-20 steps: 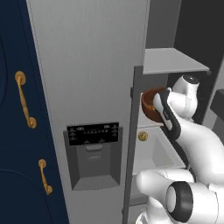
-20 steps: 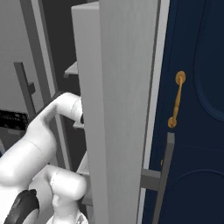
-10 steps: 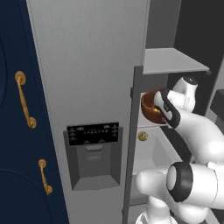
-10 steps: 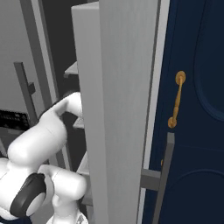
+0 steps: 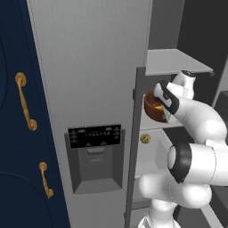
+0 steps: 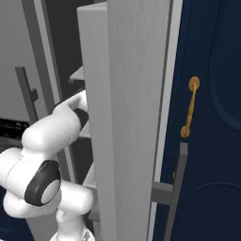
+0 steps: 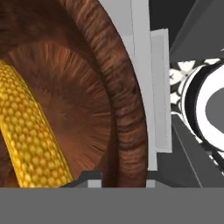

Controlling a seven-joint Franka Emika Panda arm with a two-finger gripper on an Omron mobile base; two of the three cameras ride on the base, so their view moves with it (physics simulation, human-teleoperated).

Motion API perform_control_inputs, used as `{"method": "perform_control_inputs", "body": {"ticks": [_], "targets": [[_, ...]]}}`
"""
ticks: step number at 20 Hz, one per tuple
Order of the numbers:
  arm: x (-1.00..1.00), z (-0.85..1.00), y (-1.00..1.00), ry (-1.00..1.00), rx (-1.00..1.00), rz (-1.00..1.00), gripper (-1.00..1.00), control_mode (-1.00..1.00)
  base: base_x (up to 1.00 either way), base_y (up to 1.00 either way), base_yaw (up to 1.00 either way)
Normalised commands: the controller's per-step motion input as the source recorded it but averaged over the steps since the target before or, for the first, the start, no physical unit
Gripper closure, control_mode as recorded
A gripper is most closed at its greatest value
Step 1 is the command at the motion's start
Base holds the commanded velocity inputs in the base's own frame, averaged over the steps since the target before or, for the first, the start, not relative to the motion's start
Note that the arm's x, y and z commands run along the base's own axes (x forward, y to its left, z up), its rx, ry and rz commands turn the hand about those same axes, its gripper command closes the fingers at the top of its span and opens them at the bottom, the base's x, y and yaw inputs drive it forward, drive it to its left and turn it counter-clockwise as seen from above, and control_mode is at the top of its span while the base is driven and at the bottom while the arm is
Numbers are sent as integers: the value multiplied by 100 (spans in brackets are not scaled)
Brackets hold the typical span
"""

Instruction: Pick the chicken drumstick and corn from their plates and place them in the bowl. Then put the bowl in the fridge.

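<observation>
One bowl [image 5: 153,108] sat on a white shelf inside the fridge [image 5: 89,67], just past the inner edge of the open door, at the height of the top of the dispenser panel [image 5: 95,136]. The corn [image 7: 28,140] lay inside the bowl, slanting across its floor. The tool [image 7: 118,180] was at the bowl's rim, its jaws close to shut with the thick wooden wall between them; whether they gripped the rim or only stood beside it could not be told. Compared with a second earlier, the bowl lay in the same spot on the shelf, while the arm [image 5: 196,120] had changed pose: its dark-jointed elbow had risen from the bottom of the left base view to a place level with the panel. In the right base view the elbow [image 6: 42,181] had likewise come up beside the fridge door's edge. A small brass-coloured knob [image 5: 145,138] showed below the bowl's shelf.
</observation>
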Motion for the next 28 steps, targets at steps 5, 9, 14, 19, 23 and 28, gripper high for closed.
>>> {"method": "perform_control_inputs", "body": {"ticks": [5, 9, 14, 19, 23, 28], "targets": [[4, -25, 13, -16, -2, 8, -100, -100, 0, 0, 0], [12, -1, 33, -10, -4, 0, -100, -100, 0, 0, 0], [-9, 13, 15, -7, -1, 0, -100, -100, 0, 0, 0], [-50, 66, 8, -4, 0, -2, -100, -100, 0, 0, 0], [-79, 49, 8, 0, 0, -3, -100, -100, 0, 0, 0], [-100, 29, 0, -1, 0, 0, -100, -100, 0, 0, 0]]}}
